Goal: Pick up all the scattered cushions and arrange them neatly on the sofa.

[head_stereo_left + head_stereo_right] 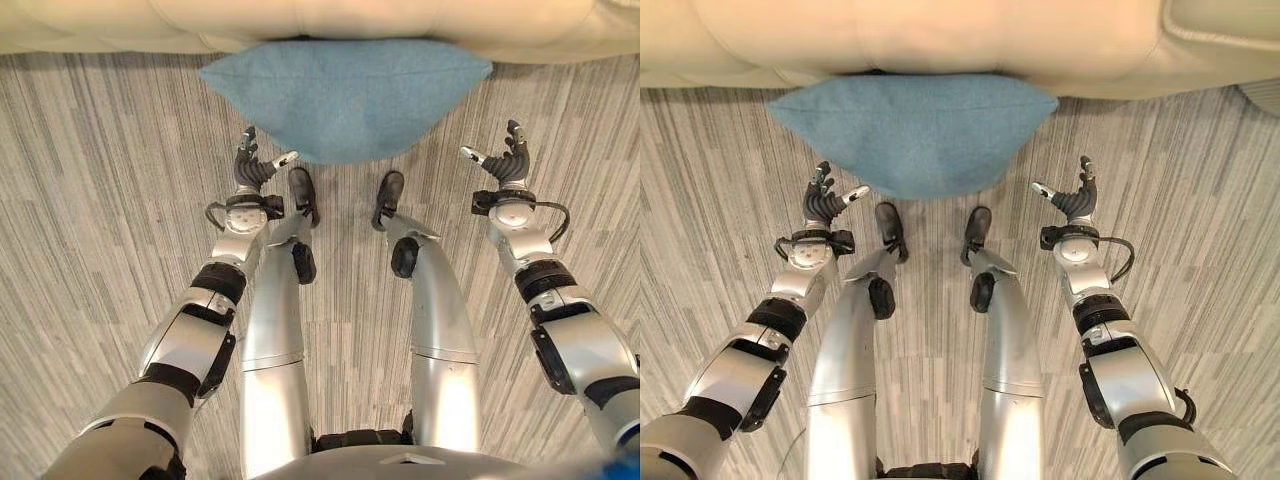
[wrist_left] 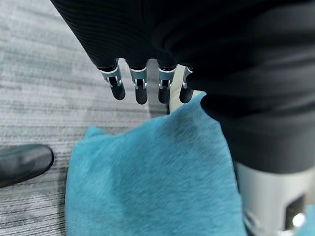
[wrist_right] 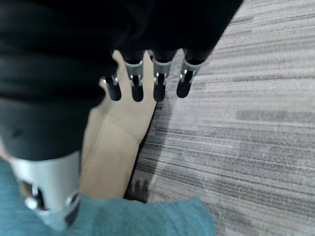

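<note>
A blue cushion (image 1: pixel 345 95) lies on the grey carpet, its far edge against the base of the cream sofa (image 1: pixel 330 22). My left hand (image 1: pixel 252 168) hovers open beside the cushion's near left edge, apart from it. My right hand (image 1: pixel 507 160) is open too, off the cushion's right corner. In the left wrist view the cushion (image 2: pixel 147 182) spreads below the straight fingers (image 2: pixel 140 91). The right wrist view shows the cushion's corner (image 3: pixel 147 216) and the sofa's base (image 3: pixel 115 142) past the fingers (image 3: pixel 157 88).
Grey striped carpet (image 1: pixel 90 220) spreads to both sides of the cushion. The sofa's front (image 1: pixel 940 40) runs across the far side of the scene.
</note>
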Controlling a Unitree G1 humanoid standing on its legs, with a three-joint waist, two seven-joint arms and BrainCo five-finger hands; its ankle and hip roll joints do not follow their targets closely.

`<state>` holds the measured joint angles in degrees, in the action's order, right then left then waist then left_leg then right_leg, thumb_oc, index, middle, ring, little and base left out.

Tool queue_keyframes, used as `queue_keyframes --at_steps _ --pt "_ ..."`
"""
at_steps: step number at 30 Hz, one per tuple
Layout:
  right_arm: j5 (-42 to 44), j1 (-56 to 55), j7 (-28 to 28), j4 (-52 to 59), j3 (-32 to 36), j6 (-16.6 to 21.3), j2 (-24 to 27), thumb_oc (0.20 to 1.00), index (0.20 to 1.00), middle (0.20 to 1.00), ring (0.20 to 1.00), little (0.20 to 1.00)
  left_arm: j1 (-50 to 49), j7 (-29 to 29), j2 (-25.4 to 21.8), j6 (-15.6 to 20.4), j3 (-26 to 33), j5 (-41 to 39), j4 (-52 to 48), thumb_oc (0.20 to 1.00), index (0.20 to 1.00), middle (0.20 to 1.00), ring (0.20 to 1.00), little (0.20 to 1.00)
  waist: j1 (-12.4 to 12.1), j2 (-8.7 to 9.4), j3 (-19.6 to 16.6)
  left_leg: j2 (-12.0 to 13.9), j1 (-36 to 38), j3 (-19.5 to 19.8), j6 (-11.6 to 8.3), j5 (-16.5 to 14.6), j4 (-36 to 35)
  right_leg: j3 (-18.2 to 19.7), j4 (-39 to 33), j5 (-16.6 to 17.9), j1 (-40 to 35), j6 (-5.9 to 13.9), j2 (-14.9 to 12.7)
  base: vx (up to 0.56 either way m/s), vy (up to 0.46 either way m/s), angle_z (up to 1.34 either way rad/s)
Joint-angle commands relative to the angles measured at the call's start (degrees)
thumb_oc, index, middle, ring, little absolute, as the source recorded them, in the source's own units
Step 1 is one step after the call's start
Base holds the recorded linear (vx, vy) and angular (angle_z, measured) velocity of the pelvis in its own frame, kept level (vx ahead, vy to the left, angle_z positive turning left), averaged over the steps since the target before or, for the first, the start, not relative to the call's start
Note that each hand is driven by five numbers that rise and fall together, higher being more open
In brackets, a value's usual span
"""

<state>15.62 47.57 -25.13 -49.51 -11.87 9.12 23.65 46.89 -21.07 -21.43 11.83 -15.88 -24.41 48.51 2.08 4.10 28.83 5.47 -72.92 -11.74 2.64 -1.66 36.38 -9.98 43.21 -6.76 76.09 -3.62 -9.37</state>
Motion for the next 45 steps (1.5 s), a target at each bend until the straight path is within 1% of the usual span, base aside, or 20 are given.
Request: queue_keyframes --at_steps 1,5,7,10,12,18,20,23,24,25,26,29,31,33,36,37,40,42,43,45 --pt "1.34 -6.01 -1.54 3.57 -1.6 3.46 1.29 1.0 1.0 1.0 1.0 1.0 -5.51 -2.22 -0.15 1.79 -0.95 -0.5 -0.49 1.0 1.0 1.0 1.0 1.0 1.29 -3.05 -9.82 -0.31 -2.92 5.38 -2.87 -3.02 0.07 1.29 -1.61 0.16 -0.08 8.2 -1.99 0.02 -0.021 0.07" --pt "0.13 -2.25 -2.01 7.4 -3.3 3.74 2.84 1.0 1.0 1.0 1.0 1.0 -0.96 -3.59 -2.6 1.22 -2.66 0.75 -2.0 1.0 1.0 1.0 1.0 1.0 1.84 -3.02 -9.1 -0.89 -8.08 5.99 -2.43 -3.16 3.17 2.56 1.71 0.14 5.32 8.28 -1.9 0.01 0.003 0.03" --pt "0.02 -1.38 -2.05 7.5 -3.66 3.64 3.02 1.0 1.0 1.0 1.0 1.0 0.16 -3.75 -3.0 1.15 -2.98 0.95 -2.13 1.0 1.0 1.0 1.0 1.0 1.87 -3.01 -8.97 -0.93 -8.8 6.1 -2.4 -3.14 3.55 2.71 2.12 0.15 6.05 8.35 -1.98 0.0 0.0 0.0" --pt "-0.79 3.73 -2.11 6.95 -6.54 2.75 3.56 1.0 1.0 1.0 1.0 1.0 6.21 -5.26 -5.43 0.59 -5.9 2.81 -3.81 1.0 1.0 1.0 1.0 1.0 2.0 -3.24 -7.77 -1.18 -12.27 6.54 -2.3 -3.16 5.72 3.38 4.18 0.37 9.53 8.57 -1.96 0.01 0.007 0.04" --pt "-1.06 6.35 -2.15 6.9 -8.12 2.52 3.01 1.0 1.0 1.0 1.0 1.0 8.46 -5.98 -5.79 0.45 -6.84 3.67 -4.9 1.0 1.0 1.0 1.0 1.0 1.81 -3.37 -7.44 -1.08 -13.73 6.56 -2.26 -3.18 6.63 3.75 4.8 0.54 10.82 8.63 -1.8 0.0 0.0 0.0" --pt "-2.6 12.46 -1.46 4.69 -13.22 1.67 -0.32 1.0 1.0 1.0 1.0 1.0 13.95 -7.12 -4.07 0.25 -9.5 4.58 -5.27 1.0 1.0 1.0 1.0 1.0 1.21 -3.74 -7.61 -1.36 -15.54 6.81 -2.23 -3.12 8.0 4.15 6.11 0.69 12.68 8.59 -1.45 0.0 0.0 0.0" --pt "-2.75 17.06 -1.46 2.51 -15.97 1.34 -3.4 1.0 1.0 1.0 1.0 1.0 18.31 -7.5 -2.27 0.4 -11.3 4.05 -4.68 1.0 1.0 1.0 1.0 1.0 0.81 -4.28 -7.91 -1.75 -16.25 6.99 -2.26 -2.86 7.65 4.38 6.04 0.93 13.47 8.73 -1.31 0.0 0.0 0.0" --pt "-2.66 19.95 -1.46 1.4 -17.23 1.27 -5.45 1.0 1.0 1.0 1.0 1.0 20.99 -7.69 -0.45 0.81 -12.19 2.55 -3.98 1.0 1.0 1.0 1.0 1.0 0.55 -4.54 -8.45 -1.93 -16.71 7.23 -2.25 -2.73 7.99 4.58 6.26 0.98 13.78 8.68 -1.0 0.0 0.002 0.01" --pt "-2.27 20.85 -1.5 1.49 -17.46 1.41 -6.0 0.812 0.812 0.812 0.812 0.812 21.78 -7.63 0.03 0.96 -12.31 1.72 -3.9 0.796 0.796 0.796 0.796 0.796 0.47 -4.58 -8.64 -2.0 -16.68 7.3 -2.25 -2.69 7.99 4.63 6.28 1.04 13.79 8.71 -0.92 0.0 0.0 0.0" --pt "-1.54 21.99 -1.81 2.18 -17.48 1.8 -6.65 0.435 0.435 0.435 0.435 0.435 22.71 -7.69 0.67 1.81 -12.13 -0.27 -4.8 0.401 0.401 0.401 0.401 0.401 0.36 -4.58 -9.12 -2.23 -16.52 7.38 -2.15 -2.72 7.64 4.72 6.24 1.15 13.79 8.83 -0.69 0.0 0.0 0.0" --pt "-1.21 22.71 -2.27 3.45 -17.03 2.23 -6.81 0.2 0.2 0.2 0.2 0.2 22.98 -7.34 0.78 2.64 -11.69 -1.85 -6.43 0.2 0.2 0.2 0.2 0.2 0.32 -4.59 -9.63 -2.47 -16.47 7.48 -2.14 -2.65 7.41 4.81 6.18 1.18 13.72 8.86 -0.59 0.02 -0.009 0.04" --pt "-3.51 21.14 -3.66 8.57 -14.99 3.16 -5.37 0.2 0.2 0.2 0.2 0.2 20.73 -7.12 0.66 3.74 -10.13 -2.16 -11.16 0.2 0.2 0.2 0.2 0.2 0.4 -4.71 -12.04 -3.08 -12.85 7.62 -2.14 -2.46 4.48 4.71 4.46 1.0 10.43 8.73 0.32 -0.01 -0.002 0.09" --pt "-5.72 16.49 -4.49 13.38 -12.03 3.47 -4.47 0.2 0.2 0.2 0.2 0.2 15.84 -6.9 2.22 3.91 -8.22 -0.95 -15.72 0.2 0.2 0.2 0.2 0.2 0.87 -4.61 -12.99 -3.09 -5.82 7.64 -2.48 -2.16 -0.09 4.0 0.68 0.68 3.22 8.41 0.61 -0.06 -0.023 0.0" --pt "-6.39 13.55 -4.31 16.24 -10.26 3.92 -4.49 0.2 0.2 0.2 0.2 0.2 13.04 -6.46 3.02 3.97 -6.95 -0.32 -18.55 0.2 0.2 0.2 0.2 0.2 1.04 -4.57 -13.34 -3.09 -2.24 7.86 -2.67 -2.22 -2.06 3.74 -0.65 0.47 0.07 8.33 0.79 -0.01 -0.009 -0.02" --pt "-7.07 7.29 -3.07 20.53 -8.51 4.7 -4.92 0.2 0.2 0.2 0.2 0.2 6.84 -5.31 3.91 3.66 -5.83 1.3 -22.92 0.2 0.2 0.2 0.2 0.2 1.15 -4.42 -13.75 -2.89 4.96 8.24 -3.18 -2.32 -5.45 3.0 -3.87 0.62 -6.82 8.3 0.64 0.02 -0.013 0.05" --pt "-7.2 3.52 -1.79 23.43 -7.95 5.31 -5.27 0.2 0.2 0.2 0.2 0.2 3.09 -4.16 4.37 3.74 -5.4 1.84 -24.83 0.2 0.2 0.2 0.2 0.2 1.22 -4.23 -14.54 -2.52 9.38 8.45 -3.58 -2.45 -7.78 2.6 -6.41 0.73 -10.98 8.33 0.35 0.0 0.0 0.0" --pt "-7.1 -3.25 -0.2 27.07 -6.85 5.95 -6.15 0.2 0.2 0.2 0.2 0.2 -3.46 -2.68 5.09 3.84 -4.97 2.79 -28.96 0.2 0.2 0.2 0.2 0.2 1.16 -4.03 -15.36 -2.75 17.73 8.54 -4.15 -2.19 -12.25 1.89 -10.79 1.01 -18.45 8.39 0.19 -0.01 -0.021 -0.02" --pt "-6.87 -8.29 0.84 29.4 -5.99 6.34 -6.73 0.2 0.2 0.2 0.2 0.2 -8.27 -1.96 6.1 4.02 -4.65 2.71 -30.95 0.2 0.2 0.2 0.2 0.2 1.18 -3.93 -15.83 -2.96 24.2 8.57 -4.64 -1.49 -15.84 1.13 -14.51 1.52 -24.61 8.36 0.47 -0.03 -0.031 -0.03" --pt "-6.71 -10.61 1.4 30.68 -5.57 6.54 -7.19 0.2 0.2 0.2 0.2 0.2 -10.54 -1.56 6.44 4.08 -4.41 2.64 -31.72 0.2 0.2 0.2 0.2 0.2 1.16 -3.95 -15.83 -3.03 26.52 8.18 -4.46 0.55 -17.71 0.23 -16.76 3.3 -27.01 7.83 0.4 -0.04 -0.018 -0.04" --pt "-6.59 -15.62 2.37 32.95 -4.86 6.85 -7.8 0.2 0.2 0.2 0.2 0.2 -15.28 -0.68 7.2 4.19 -3.79 1.99 -33.63 0.2 0.2 0.2 0.2 0.2 1.04 -3.85 -16.29 -3.15 32.7 8.19 -4.93 1.06 -20.86 -0.4 -19.76 3.47 -32.76 7.89 0.74 0.07 -0.054 -0.01"
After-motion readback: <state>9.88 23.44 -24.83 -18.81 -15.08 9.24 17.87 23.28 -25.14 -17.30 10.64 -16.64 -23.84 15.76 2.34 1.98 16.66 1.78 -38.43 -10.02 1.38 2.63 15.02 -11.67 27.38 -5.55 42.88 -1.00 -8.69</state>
